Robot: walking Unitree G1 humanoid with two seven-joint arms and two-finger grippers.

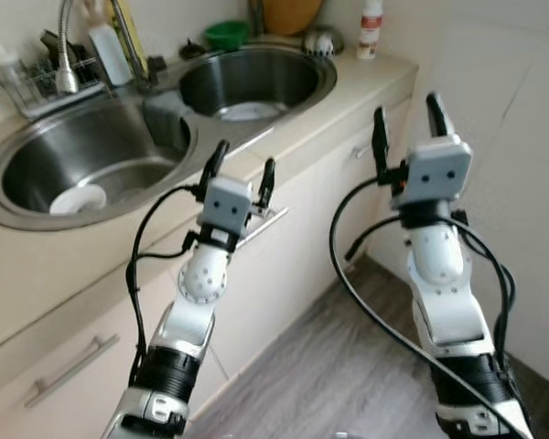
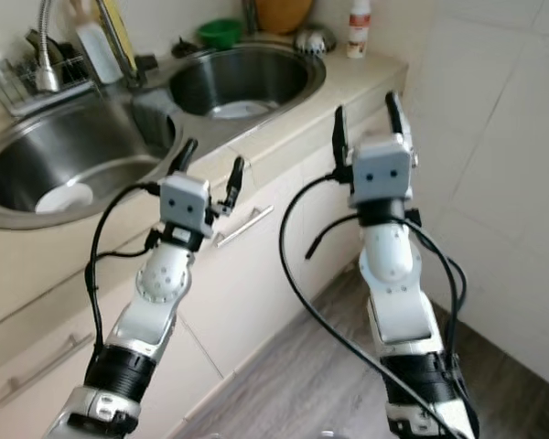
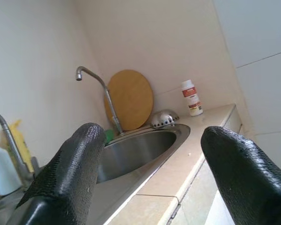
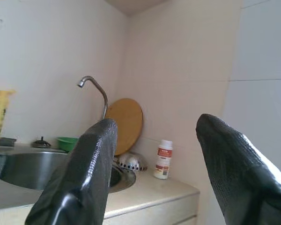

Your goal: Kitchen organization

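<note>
Both grippers are raised in front of a beige kitchen counter, fingers pointing up. My left gripper is open with nothing between its fingers, just before the counter's front edge near the two steel sinks. My right gripper is open too and holds nothing, beside the counter's right end. The left sink holds a white bowl; the right sink has a white plate at its bottom. A white bottle with a red label stands at the counter's far right corner.
Behind the sinks are a round wooden board, a metal strainer, a green bowl, a tall faucet and a wire dish rack. Drawer handles sit below the counter. A tiled wall rises on the right above grey wood flooring.
</note>
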